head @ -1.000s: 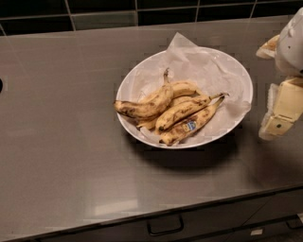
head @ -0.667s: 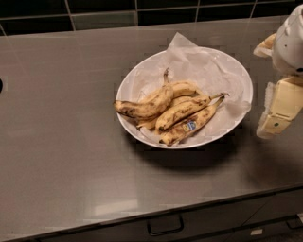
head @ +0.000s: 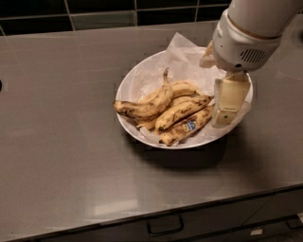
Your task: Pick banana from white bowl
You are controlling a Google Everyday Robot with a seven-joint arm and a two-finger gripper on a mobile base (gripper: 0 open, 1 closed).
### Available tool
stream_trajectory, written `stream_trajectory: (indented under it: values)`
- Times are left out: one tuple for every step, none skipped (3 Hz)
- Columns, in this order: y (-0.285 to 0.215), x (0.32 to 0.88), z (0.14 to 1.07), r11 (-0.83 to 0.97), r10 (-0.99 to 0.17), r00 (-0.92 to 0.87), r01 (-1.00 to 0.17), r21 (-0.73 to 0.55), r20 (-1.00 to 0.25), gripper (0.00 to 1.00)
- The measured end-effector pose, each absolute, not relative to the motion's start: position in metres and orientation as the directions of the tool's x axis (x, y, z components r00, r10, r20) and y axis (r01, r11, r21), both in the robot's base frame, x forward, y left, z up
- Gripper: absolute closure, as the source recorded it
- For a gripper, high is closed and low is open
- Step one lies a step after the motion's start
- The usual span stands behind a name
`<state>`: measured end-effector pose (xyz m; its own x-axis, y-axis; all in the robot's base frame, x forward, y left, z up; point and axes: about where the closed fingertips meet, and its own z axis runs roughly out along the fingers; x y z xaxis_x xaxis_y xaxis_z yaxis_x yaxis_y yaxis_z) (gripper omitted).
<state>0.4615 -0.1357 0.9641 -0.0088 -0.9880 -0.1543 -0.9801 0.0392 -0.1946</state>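
The white bowl (head: 137,78), wide, shallow and lined with crumpled white paper, sits mid-counter and holds several bananas. The banana (head: 182,109), fairly straight, yellow with brown speckles, lies in the middle of the pile, its dark stem pointing right. A strongly curved, brown-blotched banana (head: 142,107) lies across the left of the pile. A banana with a blue-white sticker (head: 185,128) lies at the front. My gripper (head: 218,94) hangs over the right side of the bowl, open and empty. One beige finger (head: 229,100) stands just right of the banana's stem end.
The bowl stands on a grey steel counter (head: 61,142). A dark tiled wall (head: 94,12) runs along the back. Drawer fronts with a handle (head: 164,228) lie below the front edge. My white arm housing (head: 246,38) covers the bowl's far right rim.
My gripper has moved left, from beside the bowl's right rim to over the bowl's right side, close to the bananas' stem ends. The bananas have not moved.
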Motion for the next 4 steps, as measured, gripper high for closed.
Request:
stream_trajectory:
  values:
    - [-0.110, 0.469, 0.954, -0.031, -0.989, 0.054, -0.985, -0.169, -0.135, 0.38]
    - [-0.102, 0.479, 0.951, -0.063, -0.988, 0.086, -0.983, -0.173, -0.129, 0.43]
    - [-0.102, 0.489, 0.947, -0.071, -0.988, 0.093, -0.983, -0.172, -0.124, 0.42]
    - [-0.107, 0.495, 0.939, -0.068, -0.989, 0.088, -0.984, -0.162, -0.120, 0.42]
